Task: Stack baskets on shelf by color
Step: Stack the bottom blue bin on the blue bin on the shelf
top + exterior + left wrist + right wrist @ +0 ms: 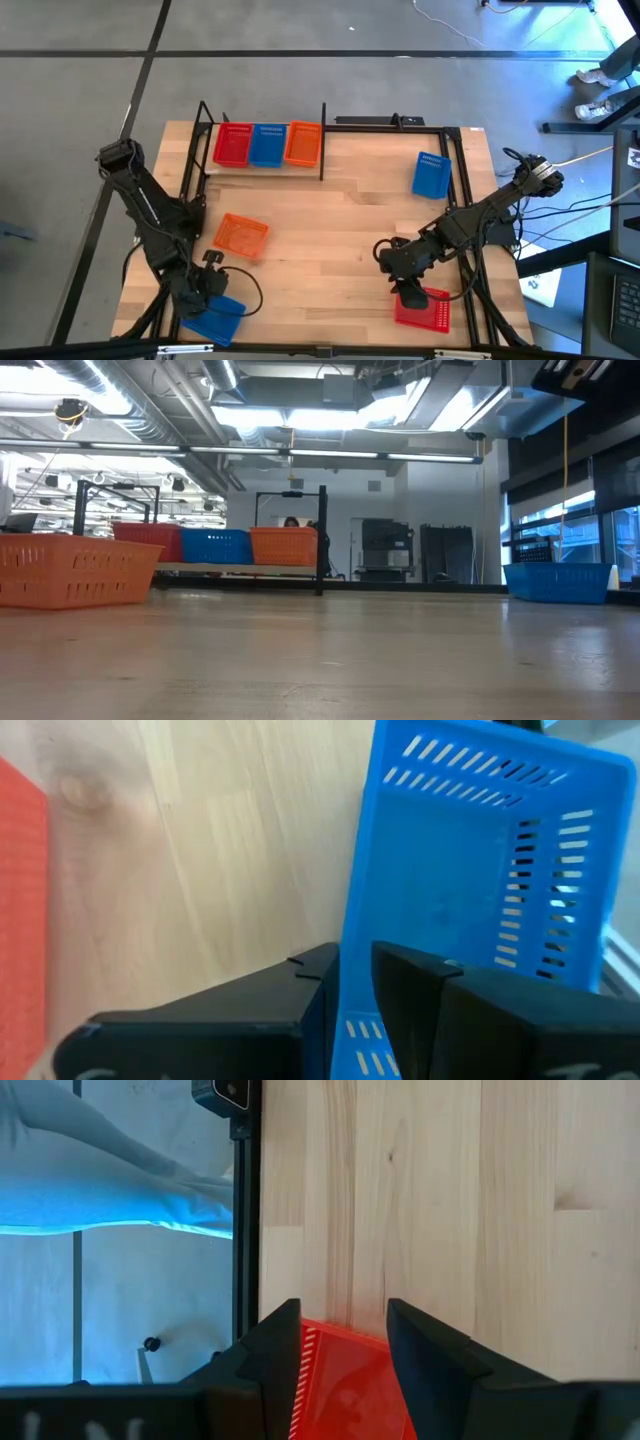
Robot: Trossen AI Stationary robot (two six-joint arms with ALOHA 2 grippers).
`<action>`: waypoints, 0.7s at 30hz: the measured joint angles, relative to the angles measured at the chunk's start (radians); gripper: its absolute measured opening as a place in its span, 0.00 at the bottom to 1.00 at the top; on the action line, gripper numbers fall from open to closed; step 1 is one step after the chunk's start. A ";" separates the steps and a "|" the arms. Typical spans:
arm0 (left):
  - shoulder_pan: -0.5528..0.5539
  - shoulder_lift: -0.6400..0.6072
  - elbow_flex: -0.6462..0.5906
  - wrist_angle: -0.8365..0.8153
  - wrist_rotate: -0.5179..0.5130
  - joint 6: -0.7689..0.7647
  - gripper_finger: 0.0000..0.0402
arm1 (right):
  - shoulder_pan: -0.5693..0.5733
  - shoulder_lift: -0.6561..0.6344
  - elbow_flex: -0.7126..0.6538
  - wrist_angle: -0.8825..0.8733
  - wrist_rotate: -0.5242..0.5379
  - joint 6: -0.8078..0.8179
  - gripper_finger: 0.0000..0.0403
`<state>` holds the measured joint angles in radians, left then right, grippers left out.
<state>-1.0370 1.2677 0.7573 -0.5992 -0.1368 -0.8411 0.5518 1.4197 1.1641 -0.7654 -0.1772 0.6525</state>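
Tools both part open: left tool [355,1005] at blue basket's wall, right tool [345,1355] spread over red basket [345,1385]; close squarely before lifting.

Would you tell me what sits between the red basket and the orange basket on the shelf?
A blue basket sits between the red basket and the orange basket on the shelf, touching both; the high view shows it.

I saw red [231,145], blue [267,145] and orange [303,144] baskets, all slotted mesh, on pale wood desk [340,220]; black fingers [300,1005].
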 joint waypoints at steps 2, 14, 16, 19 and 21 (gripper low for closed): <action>0.000 0.014 -0.001 0.000 0.000 0.010 0.14 | 0.000 0.000 0.000 0.000 0.000 0.001 0.37; 0.000 0.112 -0.001 0.018 0.000 -0.006 0.14 | -0.002 0.000 0.000 -0.001 0.001 0.001 0.37; 0.000 0.131 -0.001 0.031 -0.005 -0.021 0.14 | -0.002 0.000 0.000 -0.001 0.001 0.001 0.37; 0.000 0.154 -0.001 0.040 -0.004 -0.036 0.14 | -0.002 0.000 0.000 -0.001 0.001 0.014 0.37; 0.000 0.164 -0.001 0.043 -0.004 -0.040 0.13 | -0.002 0.000 0.000 -0.002 0.001 0.029 0.37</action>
<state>-1.0374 1.4314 0.7559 -0.5567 -0.1410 -0.8815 0.5499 1.4197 1.1641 -0.7673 -0.1762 0.6817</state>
